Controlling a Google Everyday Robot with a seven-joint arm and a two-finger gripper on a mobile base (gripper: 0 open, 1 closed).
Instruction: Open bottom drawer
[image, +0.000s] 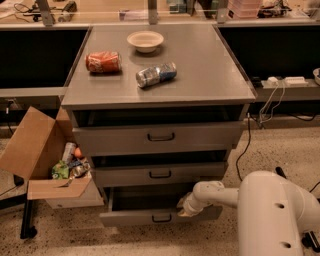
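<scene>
The bottom drawer (135, 216) is the lowest grey front of the cabinet, with a small dark bar handle (161, 218). It stands pulled out, its dark inside showing above the front panel. My gripper (184, 209) is at the end of the white arm, resting at the drawer's top edge just right of the handle. The mid drawer (160, 174) and the top drawer (161, 136) sit above it.
On the cabinet top (215, 75) lie a red can (103, 62), a crushed silver-blue can (156, 75) and a white bowl (145, 41). An open cardboard box (45, 165) with rubbish stands at the left. Cables (260, 115) hang at the right. My white arm body (277, 215) fills the lower right.
</scene>
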